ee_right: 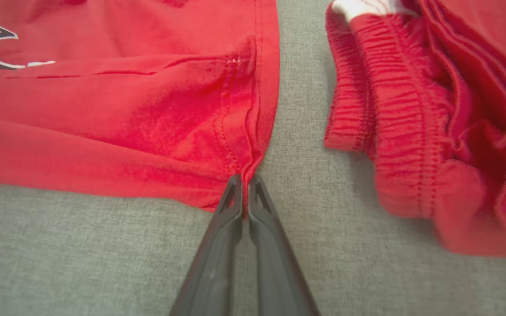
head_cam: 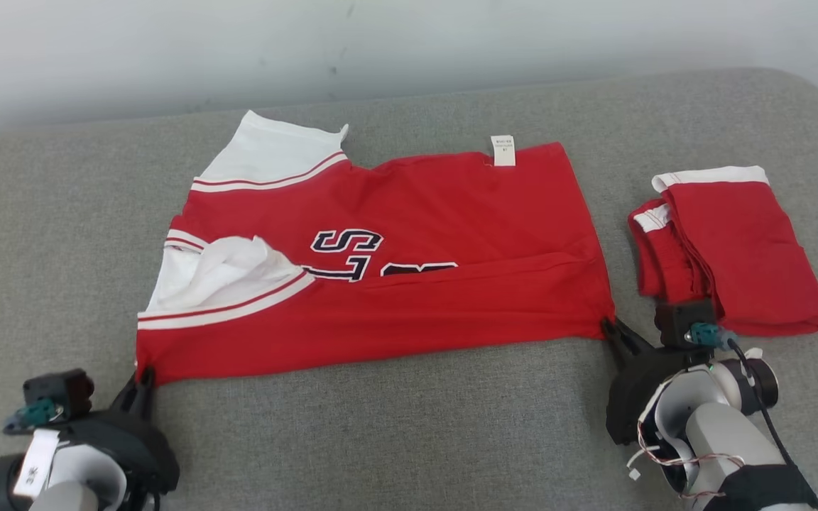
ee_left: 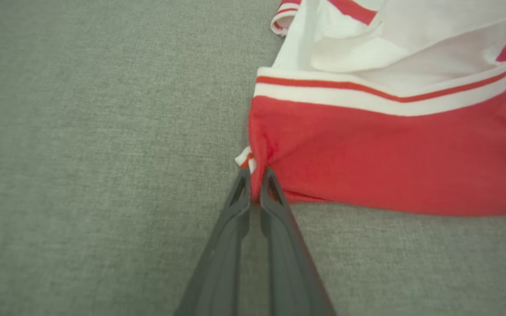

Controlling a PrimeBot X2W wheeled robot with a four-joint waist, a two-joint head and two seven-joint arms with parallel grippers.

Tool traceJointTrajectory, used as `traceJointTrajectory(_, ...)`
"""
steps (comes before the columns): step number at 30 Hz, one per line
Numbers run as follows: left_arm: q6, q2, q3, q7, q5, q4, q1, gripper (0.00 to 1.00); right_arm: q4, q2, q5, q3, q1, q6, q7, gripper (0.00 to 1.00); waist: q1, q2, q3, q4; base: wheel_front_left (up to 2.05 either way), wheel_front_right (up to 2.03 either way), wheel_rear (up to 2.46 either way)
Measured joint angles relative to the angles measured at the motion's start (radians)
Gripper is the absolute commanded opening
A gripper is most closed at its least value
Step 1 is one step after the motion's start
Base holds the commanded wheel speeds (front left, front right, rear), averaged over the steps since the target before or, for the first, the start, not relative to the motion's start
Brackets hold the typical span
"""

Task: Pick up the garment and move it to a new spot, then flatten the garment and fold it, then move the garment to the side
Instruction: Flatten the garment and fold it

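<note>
Head view: one red shirt [head_cam: 409, 234] lies folded on the grey surface [head_cam: 380, 426], with one folded pair of shorts [head_cam: 735, 248] apart on its right and bare room in front.
Left wrist view: left end effector [ee_left: 255, 177] pinches the shirt's near shoulder corner.
Right wrist view: right end effector [ee_right: 245, 182] pinches the near hem corner.

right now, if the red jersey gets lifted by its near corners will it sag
Probably sags: the red jersey is thin cloth, puckered at the right end effector. Likely light: the left end effector pinches just a corner. Its rumpled white sleeve may flop.
</note>
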Motion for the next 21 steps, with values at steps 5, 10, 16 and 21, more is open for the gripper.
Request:
traceJointTrajectory(5,-0.007,0.006,0.02,-0.009,-0.037,-0.048,0.077,0.0,-0.04,-0.011,0.007,-0.001,0.064,0.009,-0.012,0.0,-0.0001,0.0,-0.019,-0.003,0.0,0.0,0.0)
traceJointTrajectory(10,-0.007,0.007,0.02,-0.01,-0.049,-0.116,0.165,0.0,-0.094,-0.023,0.015,-0.005,0.136,0.011,-0.026,0.0,0.0,0.0,-0.039,-0.002,0.0,0.0,0.0)
traceJointTrajectory(16,-0.009,0.007,0.008,-0.008,-0.062,-0.247,0.286,0.0,-0.191,-0.041,0.017,-0.003,0.228,0.013,-0.026,0.0,-0.0001,0.0,-0.062,0.003,0.0,0.0,0.0)
traceJointTrajectory(21,-0.014,0.025,0.001,0.01,-0.065,-0.362,0.379,0.0,-0.289,-0.059,0.032,-0.004,0.313,0.019,-0.015,0.0,-0.0001,0.0,-0.071,0.007,0.0,0.0,0.0)
